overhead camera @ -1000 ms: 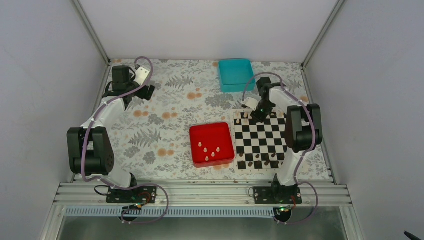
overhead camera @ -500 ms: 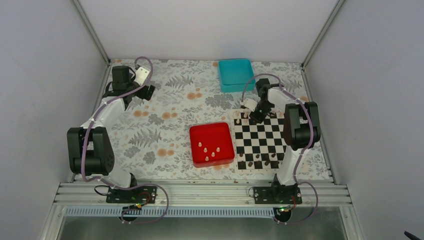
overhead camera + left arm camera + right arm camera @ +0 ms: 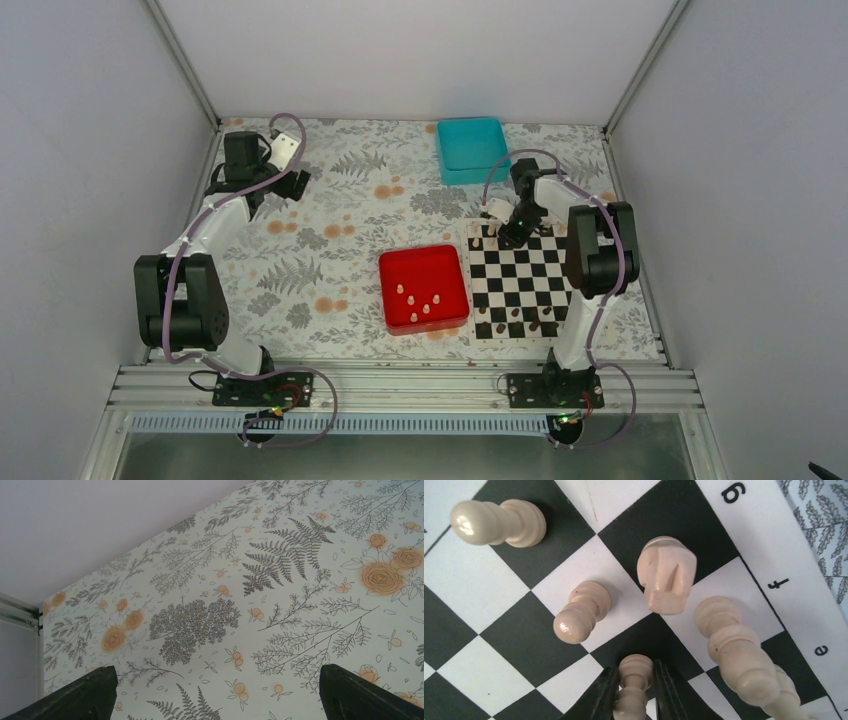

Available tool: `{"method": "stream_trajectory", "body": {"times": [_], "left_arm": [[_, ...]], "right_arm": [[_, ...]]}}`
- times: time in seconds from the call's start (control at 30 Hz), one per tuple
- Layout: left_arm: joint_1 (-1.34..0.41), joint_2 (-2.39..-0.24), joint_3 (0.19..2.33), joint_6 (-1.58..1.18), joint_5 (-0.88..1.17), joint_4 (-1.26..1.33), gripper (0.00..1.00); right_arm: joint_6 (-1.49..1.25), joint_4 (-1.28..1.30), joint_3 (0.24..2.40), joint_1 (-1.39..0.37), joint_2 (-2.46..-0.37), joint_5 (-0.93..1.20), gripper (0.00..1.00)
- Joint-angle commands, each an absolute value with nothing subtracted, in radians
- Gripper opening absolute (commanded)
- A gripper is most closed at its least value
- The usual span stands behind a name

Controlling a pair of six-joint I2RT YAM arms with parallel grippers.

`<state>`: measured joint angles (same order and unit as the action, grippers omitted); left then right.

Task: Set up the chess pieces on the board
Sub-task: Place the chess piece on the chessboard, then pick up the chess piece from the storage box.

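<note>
Floral cloth point(image 3: 280, 555) fills the left wrist view. The left gripper point(image 3: 218, 680) hangs over it at the top view's upper left, fingers spread as wide as they go, holding nothing. At centre, the red tray point(image 3: 392, 262) holds a few pale pieces point(image 3: 418, 303), and a teal tray point(image 3: 470, 145) sits above it. Right of the red tray lies the board point(image 3: 520, 275), with dark pieces point(image 3: 515, 320) along its lower edge. At its upper edge the right gripper point(image 3: 635, 670) points down, its fingers point(image 3: 604, 695) closely flanking a pawn point(image 3: 630, 702) on a black square. I cannot tell whether they pinch it. A knight point(image 3: 666, 575) stands near.
</note>
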<state>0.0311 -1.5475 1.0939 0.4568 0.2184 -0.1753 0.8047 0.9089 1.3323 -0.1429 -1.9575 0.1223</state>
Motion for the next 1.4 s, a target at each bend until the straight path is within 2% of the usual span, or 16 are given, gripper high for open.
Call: {"method": "stream_trajectory", "body": {"times": [0.0, 0.3, 0.5, 0.67, 0.97, 1.37], "left_arm": [[0.037, -1.546, 1.099, 0.459, 0.221, -0.169, 1.00], [0.037, -1.546, 1.101, 0.460, 0.228, -0.172, 1.00], [0.037, -1.543, 1.105, 0.459, 0.232, -0.176, 1.00], [0.037, -1.538, 1.101, 0.460, 0.227, -0.174, 1.00], [0.037, -1.534, 1.099, 0.461, 0.230, -0.172, 1.00], [0.038, -1.534, 1.093, 0.463, 0.226, -0.164, 1.00]], "right_arm": [[0.812, 0.914, 1.350, -0.149, -1.898, 0.145, 0.24], [0.787, 1.043, 1.417, -0.233, -1.785, 0.141, 0.29], [0.742, 1.114, 1.464, -0.455, -1.759, 0.161, 0.34], [0.709, 1.110, 1.483, -0.630, -1.798, 0.160, 0.36], [0.686, 1.011, 1.544, -0.816, -1.922, 0.201, 0.41], [0.699, 0.992, 1.576, -0.886, -2.038, 0.214, 0.43]]}}
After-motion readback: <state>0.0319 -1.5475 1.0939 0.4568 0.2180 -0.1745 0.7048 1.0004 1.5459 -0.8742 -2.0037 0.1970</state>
